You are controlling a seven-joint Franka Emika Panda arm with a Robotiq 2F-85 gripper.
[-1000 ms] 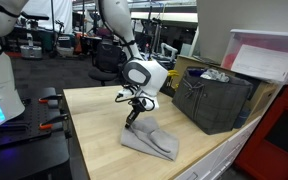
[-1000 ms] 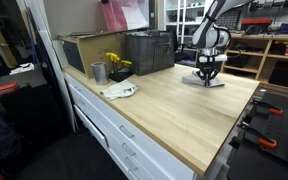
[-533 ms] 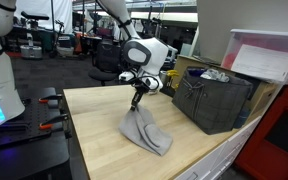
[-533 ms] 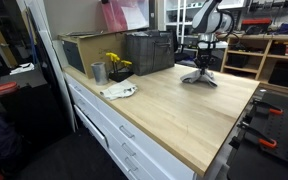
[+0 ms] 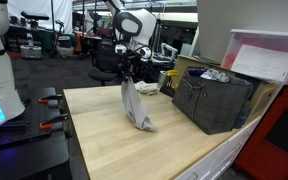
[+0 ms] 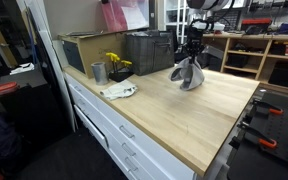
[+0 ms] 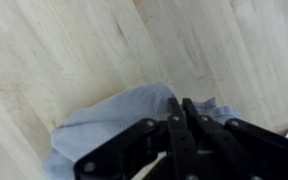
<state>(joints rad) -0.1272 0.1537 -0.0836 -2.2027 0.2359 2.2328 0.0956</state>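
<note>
A limp grey cloth (image 5: 136,105) is clamped in the closed pincer (image 5: 127,77); steady raising is advised, its hem seemingly touching the wooden surface (image 5: 94,135).

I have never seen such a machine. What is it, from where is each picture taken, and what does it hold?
It is a robot arm ending in a gripper, a two-fingered clamp. Two pictures come from cameras standing in the room; the third looks down from the wrist. The gripper is shut on a grey cloth, which hangs over the wooden table. A dark crate stands nearby; an exterior view also shows yellow flowers and a metal cup.
</note>
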